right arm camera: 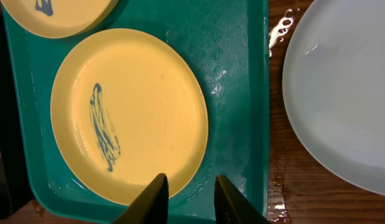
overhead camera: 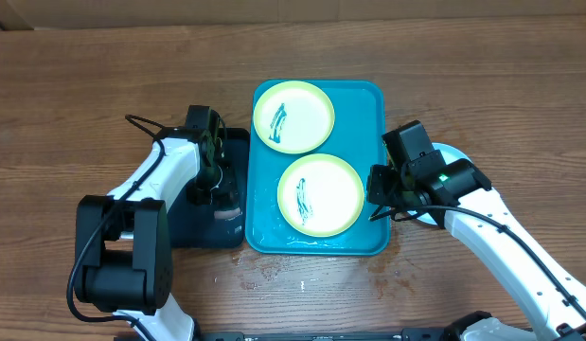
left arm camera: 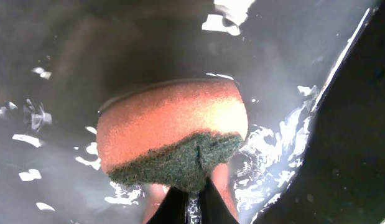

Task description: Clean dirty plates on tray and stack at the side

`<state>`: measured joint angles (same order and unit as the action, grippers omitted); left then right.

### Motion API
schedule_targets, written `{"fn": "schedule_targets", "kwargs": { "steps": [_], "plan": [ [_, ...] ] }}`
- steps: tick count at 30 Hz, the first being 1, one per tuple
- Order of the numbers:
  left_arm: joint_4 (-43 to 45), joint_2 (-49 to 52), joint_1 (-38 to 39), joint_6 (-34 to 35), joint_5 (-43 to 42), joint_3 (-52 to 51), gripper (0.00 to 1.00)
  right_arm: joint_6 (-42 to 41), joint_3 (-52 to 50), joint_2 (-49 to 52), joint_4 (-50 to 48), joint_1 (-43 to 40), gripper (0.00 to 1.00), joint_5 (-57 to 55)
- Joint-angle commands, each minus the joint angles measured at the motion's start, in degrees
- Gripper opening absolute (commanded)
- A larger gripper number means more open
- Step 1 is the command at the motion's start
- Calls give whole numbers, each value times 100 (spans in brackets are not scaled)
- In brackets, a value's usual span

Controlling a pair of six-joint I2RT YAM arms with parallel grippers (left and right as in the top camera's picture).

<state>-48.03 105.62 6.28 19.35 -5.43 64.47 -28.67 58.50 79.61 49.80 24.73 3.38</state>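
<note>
Tray (overhead camera: 368, 104) sits mid-desk (overhead camera: 103, 76), long axis running away from the robot. Its left rim butts against the black tray (overhead camera: 238, 142). Far side and far right of it are bare desk, room to move. The right rim is crowded: the right hand (right arm camera: 191, 182) hangs over it, and the third plate (right arm camera: 341, 87) lies on the desk just beside that rim.

Two plates lie on the tray, flat, face up: far plate (overhead camera: 293, 116) in the far-left corner, near plate (overhead camera: 320, 194) in the near half. Rims just beside each other, can't tell if touching. A strip of wet tray floor runs between near plate and right rim. Each carries a dark smear (right arm camera: 104, 127). Both streaks run roughly along the tray's long axis, the far one tilted a bit.

Right hand: fingers part-open, nothing between them, tips over near plate's edge and the tray floor. Contact unclear.

Left hand (left arm camera: 191, 193): clamped on the sponge (left arm camera: 173, 134), pinching the green scouring side, orange side facing away, down in the black tray with wet glints around it.

Hidden: third plate is mostly under the right arm from overhead and cut off by the frame edge in the right wrist view. Its visible part is plain whitish. Sponge is only partly visible from overhead, the left hand covers the rest.
</note>
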Motion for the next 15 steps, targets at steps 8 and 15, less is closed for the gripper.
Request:
{"fn": "schedule_targets", "kwargs": {
  "steps": [8,15],
  "plan": [
    [-1178,-61,15,-358,297,942,4,24,120,-42,2,-15,27,-79],
    [-1202,-83,24,-780,400,1054,4,20,120,-42,-87,-15,27,-79]
  ]
}}
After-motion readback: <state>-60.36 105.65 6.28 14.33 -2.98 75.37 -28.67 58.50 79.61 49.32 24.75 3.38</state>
